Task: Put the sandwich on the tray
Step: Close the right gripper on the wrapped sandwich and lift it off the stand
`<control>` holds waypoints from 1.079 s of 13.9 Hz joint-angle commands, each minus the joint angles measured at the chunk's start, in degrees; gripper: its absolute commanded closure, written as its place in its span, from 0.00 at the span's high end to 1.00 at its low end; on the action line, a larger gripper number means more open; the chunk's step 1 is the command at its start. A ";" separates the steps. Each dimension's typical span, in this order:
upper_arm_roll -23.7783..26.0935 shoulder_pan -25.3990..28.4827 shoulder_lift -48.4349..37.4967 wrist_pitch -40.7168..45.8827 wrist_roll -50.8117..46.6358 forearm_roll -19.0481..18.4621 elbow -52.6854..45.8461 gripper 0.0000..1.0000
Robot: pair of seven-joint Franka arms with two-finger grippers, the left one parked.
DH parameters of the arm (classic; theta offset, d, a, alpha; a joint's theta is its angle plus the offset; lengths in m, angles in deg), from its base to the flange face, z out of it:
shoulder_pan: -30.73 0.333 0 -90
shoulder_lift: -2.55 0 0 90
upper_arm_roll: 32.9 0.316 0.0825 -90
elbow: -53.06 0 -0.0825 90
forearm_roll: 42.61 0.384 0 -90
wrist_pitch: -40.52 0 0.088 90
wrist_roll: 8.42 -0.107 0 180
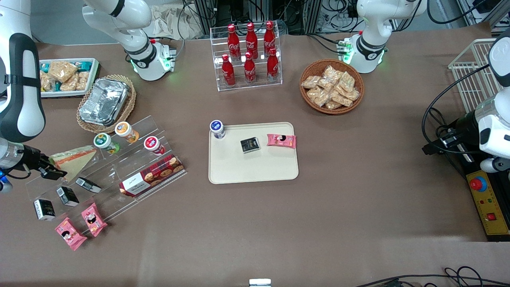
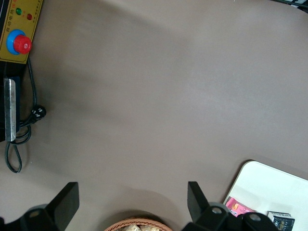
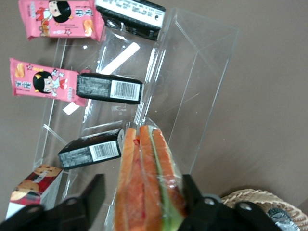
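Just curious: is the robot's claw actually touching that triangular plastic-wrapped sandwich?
Cannot tell. The right wrist view shows the gripper straddling the sandwich, but no plain contact.
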 commanded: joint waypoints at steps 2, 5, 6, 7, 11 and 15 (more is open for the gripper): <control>0.07 -0.40 0.17 -0.39 4.72 2.59 0.15 0.00; -0.02 -1.01 -0.01 1.09 6.38 2.94 -1.08 0.00; -0.02 -1.01 -0.01 3.19 6.92 4.33 -2.91 0.00; -0.02 -0.93 -0.01 5.82 6.92 5.13 -5.11 0.00; 0.16 -0.31 0.34 20.40 6.57 4.08 -18.64 0.00; 0.77 2.75 -0.10 28.24 0.19 4.43 -24.72 0.00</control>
